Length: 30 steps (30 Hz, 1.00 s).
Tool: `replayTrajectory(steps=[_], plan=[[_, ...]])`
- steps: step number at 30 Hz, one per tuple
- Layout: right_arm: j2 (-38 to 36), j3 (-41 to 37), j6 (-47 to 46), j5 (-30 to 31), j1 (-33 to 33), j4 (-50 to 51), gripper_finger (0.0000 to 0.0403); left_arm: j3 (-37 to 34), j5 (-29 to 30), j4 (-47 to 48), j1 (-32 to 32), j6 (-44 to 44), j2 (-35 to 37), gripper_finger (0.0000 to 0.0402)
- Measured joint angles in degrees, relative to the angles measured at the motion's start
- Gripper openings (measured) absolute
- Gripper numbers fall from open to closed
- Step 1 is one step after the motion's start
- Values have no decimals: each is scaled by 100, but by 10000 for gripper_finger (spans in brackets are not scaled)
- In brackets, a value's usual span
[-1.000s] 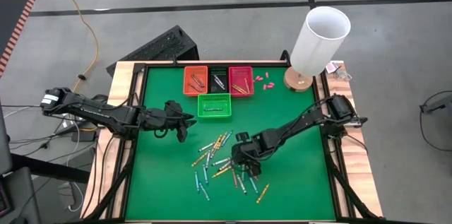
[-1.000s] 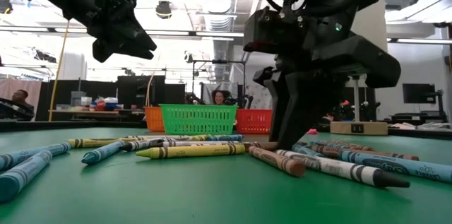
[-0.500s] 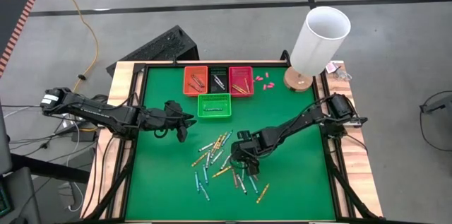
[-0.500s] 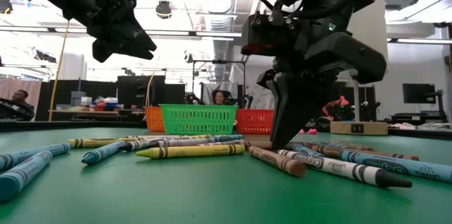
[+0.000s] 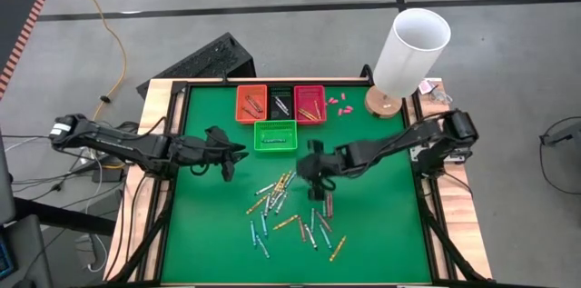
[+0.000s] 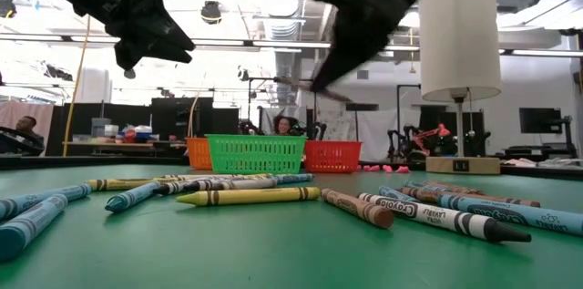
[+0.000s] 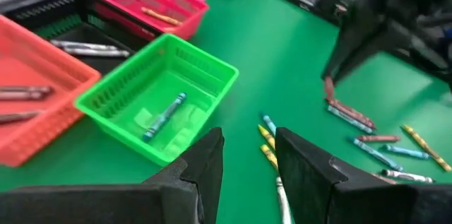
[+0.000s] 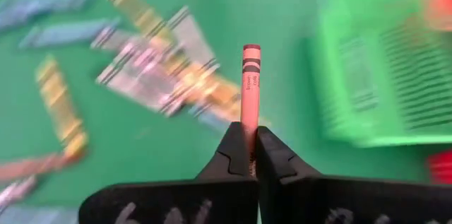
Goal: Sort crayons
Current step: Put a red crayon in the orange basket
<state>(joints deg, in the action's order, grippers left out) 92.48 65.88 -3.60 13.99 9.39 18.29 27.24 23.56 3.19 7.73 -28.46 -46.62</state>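
Loose crayons [image 5: 290, 206] in orange, blue, grey and reddish colours lie scattered on the green table. My right gripper [image 5: 313, 163] hangs above the pile's far edge, near the green basket [image 5: 275, 136], shut on a reddish crayon [image 8: 251, 75]. My left gripper [image 7: 247, 146] stands open with nothing between its fingers, above the table left of the green basket. One blue crayon [image 7: 164, 116] lies in that basket. Behind it, the orange basket [image 5: 251, 104], the black basket [image 5: 280, 102] and the red basket [image 5: 310, 104] also hold crayons. My right gripper pinches the reddish crayon's near end [image 8: 248, 131] between its two fingers. The crayon runs on along the fingers and sticks out past their tips. It is lifted clear of the table, above the other crayons.
A white lamp [image 5: 413, 52] on a round wooden base stands at the table's far right corner. A few small pink bits [image 5: 338, 104] lie right of the red basket. A raised black rim [image 5: 172, 124] frames the green table top.
My right gripper has shut on a reddish crayon in the pile. It has then risen and gone toward the far edge and the green basket, tipping as it went. The crayon is lifted clear of the table.
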Motion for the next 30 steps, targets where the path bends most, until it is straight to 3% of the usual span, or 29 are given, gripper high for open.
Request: replayTrajectory(steps=[7,18,25,30], plan=[[125,0,256,602,-722,-1859,2,0,337,283,0,-73,403,119],[1828,76,277,563,-1875,-5987,2,0,413,568,-1,-86,390,119],[2810,922,-189,24,-2335,-6375,2,0,410,785,0,-123,388,119],[3200,1532,-244,-64,-2467,-5778,2,0,410,817,0,-133,390,119]])
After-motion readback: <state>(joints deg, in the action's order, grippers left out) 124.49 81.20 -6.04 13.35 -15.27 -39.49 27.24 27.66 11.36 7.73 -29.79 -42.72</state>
